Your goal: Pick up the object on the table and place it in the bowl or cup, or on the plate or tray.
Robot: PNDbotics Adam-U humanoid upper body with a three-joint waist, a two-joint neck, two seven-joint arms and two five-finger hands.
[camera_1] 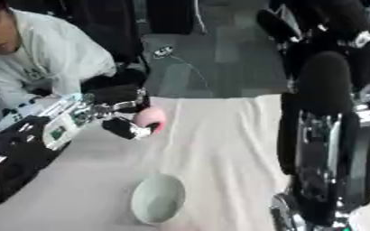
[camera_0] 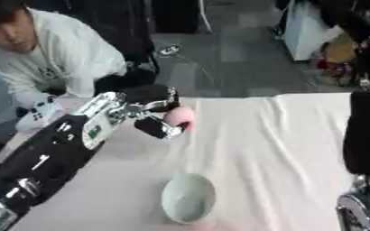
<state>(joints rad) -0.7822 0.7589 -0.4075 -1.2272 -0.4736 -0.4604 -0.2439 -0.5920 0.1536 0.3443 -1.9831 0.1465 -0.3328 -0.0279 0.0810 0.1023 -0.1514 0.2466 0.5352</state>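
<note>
Left hand point(camera_0: 158, 113) over the table's point(camera_0: 267, 149) far left part, arm coming in from the near left edge. Pink ball point(camera_0: 179, 116) sits in that hand: dark fingers point(camera_0: 153, 94) curl over its top and left side, thumb point(camera_0: 158, 128) curves in below, so the hand is clamped on the ball. Ball's right side shows clear of the fingers. The ball is lifted clear of the cloth. Table covered in a white cloth, creased along its length. Bowl point(camera_0: 188, 198), pale green, stands near the table's near edge, about mid-width, mouth turned up toward the camera; nothing seen inside it. Bowl well apart from the ball and hand, on the nearer side of them and a little to the right. Right arm point(camera_1: 322, 135) shows as a dark upright mass with silver joints along the table's right edge; the right hand itself cannot be made out. Left forearm carries a small white label with a green mark point(camera_0: 93, 131); its writing is too small to read. No other readable writing or brand on the bowl, ball or cloth.
</note>
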